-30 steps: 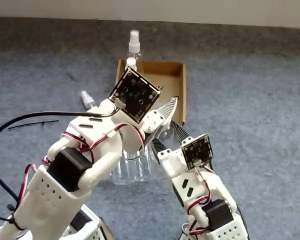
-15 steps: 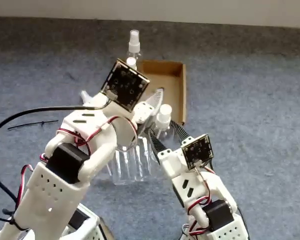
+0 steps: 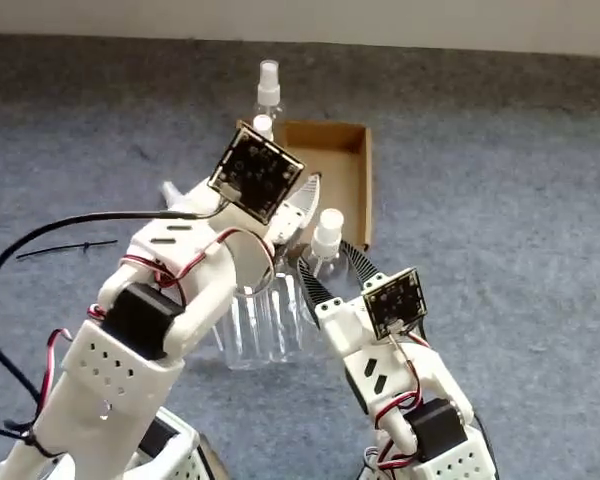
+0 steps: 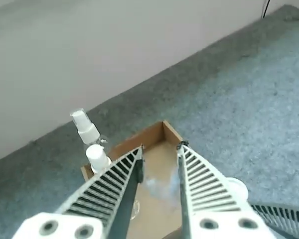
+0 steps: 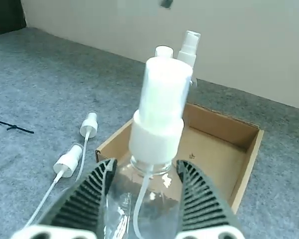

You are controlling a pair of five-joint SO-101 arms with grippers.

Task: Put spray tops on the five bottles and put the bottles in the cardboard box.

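Left gripper [image 4: 159,147] has pulled back off the capped bottle [image 3: 326,243] since 1.0 s ago, uncovering its white spray top. That bottle stands upright in the right gripper [image 5: 145,167], whose jaws are clamped on its shoulder just below the collar, near the front edge of the cardboard box [image 3: 352,178]. The left gripper hangs above the box's near-left wall, jaws parted and holding nothing. Two topped bottles [image 3: 267,88] stand at the box's far-left corner, one just outside and one inside. Two loose spray tops [image 5: 88,124] lie on the carpet [image 3: 500,200] left of the box, and more clear bottles [image 3: 260,328] show under the left arm. A black tie [image 3: 65,248] lies farther left. Plain grey carpet runs wide beyond the box's right wall.
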